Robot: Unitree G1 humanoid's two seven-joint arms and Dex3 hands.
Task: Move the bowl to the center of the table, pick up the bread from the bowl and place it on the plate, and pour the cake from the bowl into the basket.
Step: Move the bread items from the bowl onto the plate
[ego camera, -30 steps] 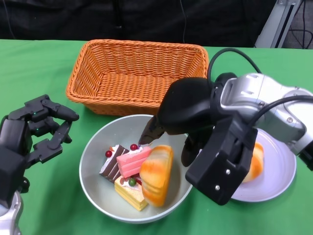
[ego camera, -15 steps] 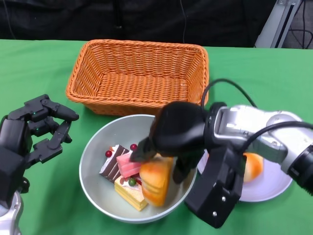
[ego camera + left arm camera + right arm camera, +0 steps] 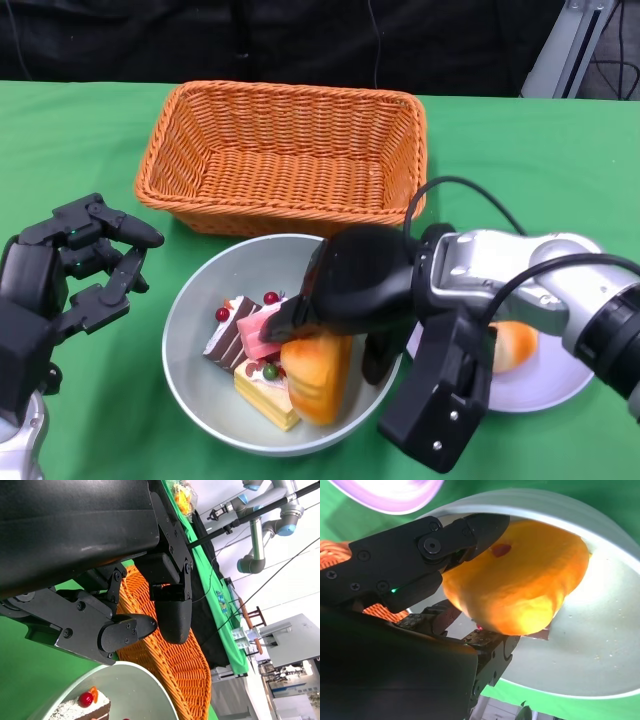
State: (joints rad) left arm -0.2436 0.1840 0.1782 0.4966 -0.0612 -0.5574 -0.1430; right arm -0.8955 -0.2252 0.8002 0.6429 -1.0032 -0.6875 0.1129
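A grey bowl [image 3: 190, 300] sits in front of the orange basket [image 3: 280, 155] and holds an orange bread loaf [image 3: 315, 375] and cake pieces [image 3: 255, 335]. My right hand [image 3: 355, 285] reaches down into the bowl over the loaf. Its fingers [image 3: 445, 540] are open at the bread [image 3: 520, 585], not gripping it, inside the bowl [image 3: 600, 650]. Another bread piece [image 3: 515, 345] lies on the white plate [image 3: 560, 375] at the right. My left hand [image 3: 75, 265] hovers left of the bowl, fingers apart and holding nothing.
The basket [image 3: 165, 665] is empty and stands just behind the bowl rim [image 3: 135, 680]. A cake piece with a cherry [image 3: 85, 707] shows in the left wrist view. Green cloth covers the table [image 3: 540, 130]. A metal stand is at the far right corner.
My right hand has moved left and down into the bowl, still open at the bread, which has tilted slightly. The left hand has stayed where it was.
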